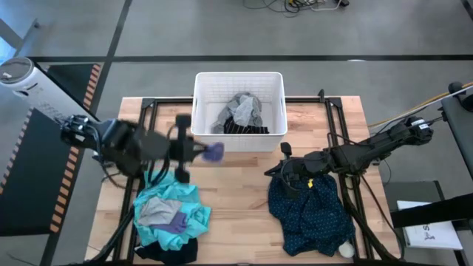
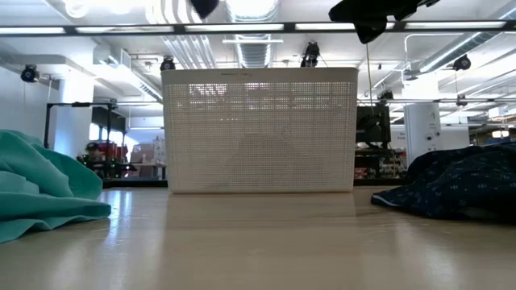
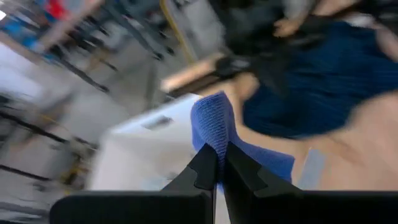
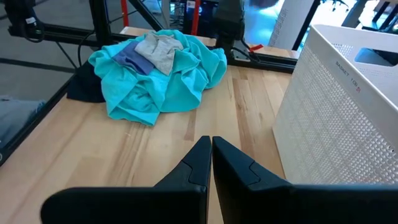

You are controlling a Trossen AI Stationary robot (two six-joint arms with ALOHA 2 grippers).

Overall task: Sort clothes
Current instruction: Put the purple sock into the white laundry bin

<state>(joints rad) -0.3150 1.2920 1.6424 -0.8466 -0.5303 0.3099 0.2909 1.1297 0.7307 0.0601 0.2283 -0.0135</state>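
Note:
My left gripper is above the table, just in front of the white basket's near left corner, shut on a purple-blue piece. The basket holds a grey piece and black striped socks. A teal shirt lies in a heap at the near left, with a grey piece and a purple piece on it and dark shorts under its near edge. My right gripper is shut and empty, raised over the far edge of the navy dotted garment. My left gripper pinches the purple-blue piece between its two fingers at a bunched fold. The cloth sticks out beyond the fingertips and droops slack. It is lifted clear of the table, beside the basket's wall.
The basket stands at the table's far middle. Bare wood lies between the teal heap and the navy garment. A black frame runs along the table's edges. A white sock toe shows at the navy garment's near corner.

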